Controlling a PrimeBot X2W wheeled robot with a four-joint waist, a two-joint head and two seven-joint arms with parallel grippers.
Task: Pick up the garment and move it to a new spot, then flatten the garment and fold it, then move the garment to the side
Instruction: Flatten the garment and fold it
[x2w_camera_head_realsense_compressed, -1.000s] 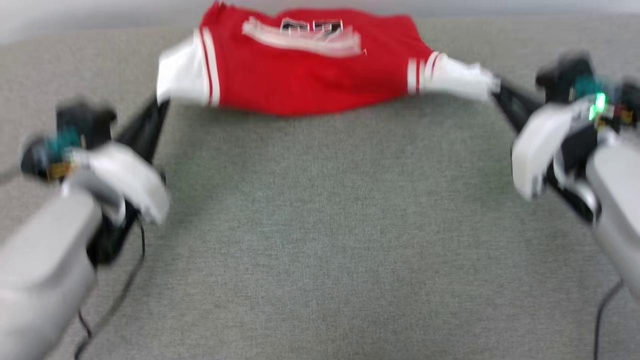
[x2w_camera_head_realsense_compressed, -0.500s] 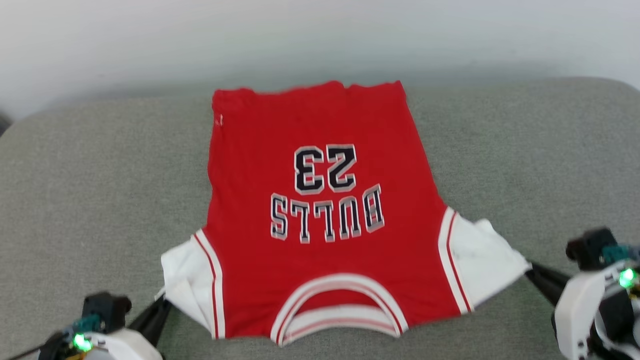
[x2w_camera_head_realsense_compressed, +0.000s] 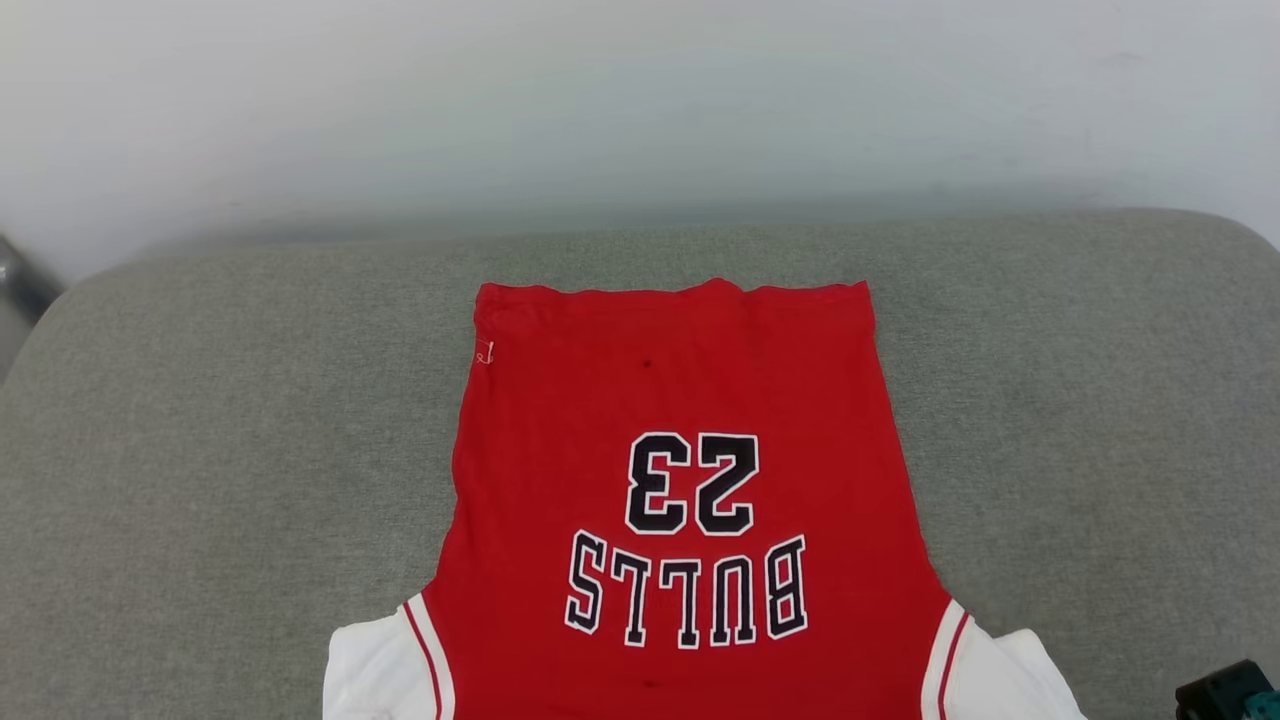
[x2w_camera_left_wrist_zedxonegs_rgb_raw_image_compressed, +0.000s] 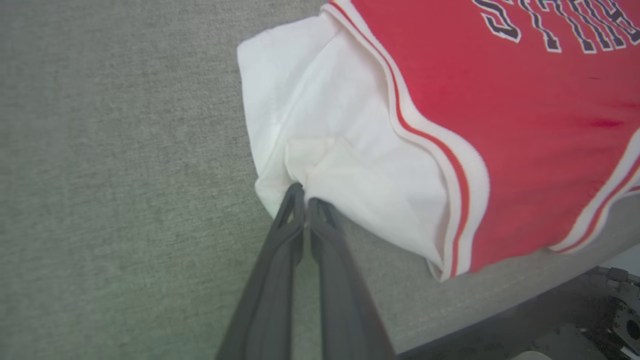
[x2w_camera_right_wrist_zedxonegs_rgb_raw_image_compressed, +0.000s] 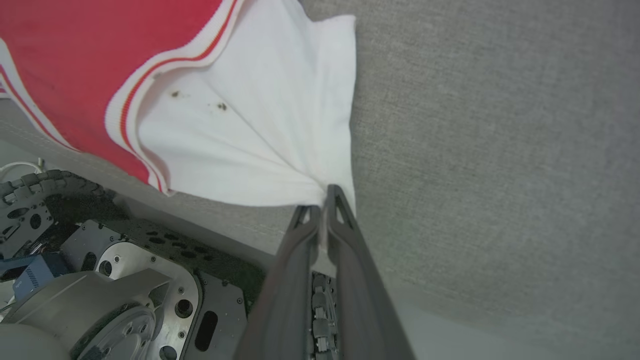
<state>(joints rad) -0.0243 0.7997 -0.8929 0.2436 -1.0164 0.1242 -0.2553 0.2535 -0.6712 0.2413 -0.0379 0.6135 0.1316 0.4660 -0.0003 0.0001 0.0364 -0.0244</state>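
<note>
Where the left wrist view looks along its two dark fingers (x2w_camera_left_wrist_zedxonegs_rgb_raw_image_compressed: 280, 260), the left jaws are seen pressed together on a bunched fold at the outer edge of a white sleeve (x2w_camera_left_wrist_zedxonegs_rgb_raw_image_compressed: 340, 130) of the garment (x2w_camera_left_wrist_zedxonegs_rgb_raw_image_compressed: 500, 125). The right jaws are likewise closed: the corner of the other sleeve (x2w_camera_right_wrist_zedxonegs_rgb_raw_image_compressed: 260, 125) is pinched between the fingers (x2w_camera_right_wrist_zedxonegs_rgb_raw_image_compressed: 350, 260), and the cloth is drawn into pleats that fan out from the grip. A few small dark specks (x2w_camera_right_wrist_zedxonegs_rgb_raw_image_compressed: 220, 106) are seen on that sleeve near its striped trim.

From both sleeves the red body is spread flat across the grey fabric-covered desk (x2w_camera_head_realsense_compressed: 220, 420), lettering side up. In the head view the garment (x2w_camera_head_realsense_compressed: 680, 400) is laid in the middle of the desk, with its hem toward the pale wall (x2w_camera_head_realsense_compressed: 640, 100) and its sleeves toward the robot, so that "23" and "BULLS" (x2w_camera_head_realsense_compressed: 685, 590) are read upside down. The hem is set just short of the desk's far edge. Beneath the near edge of the desk, metal parts of the robot's base (x2w_camera_right_wrist_zedxonegs_rgb_raw_image_compressed: 125, 300) are seen in the right wrist view.
</note>
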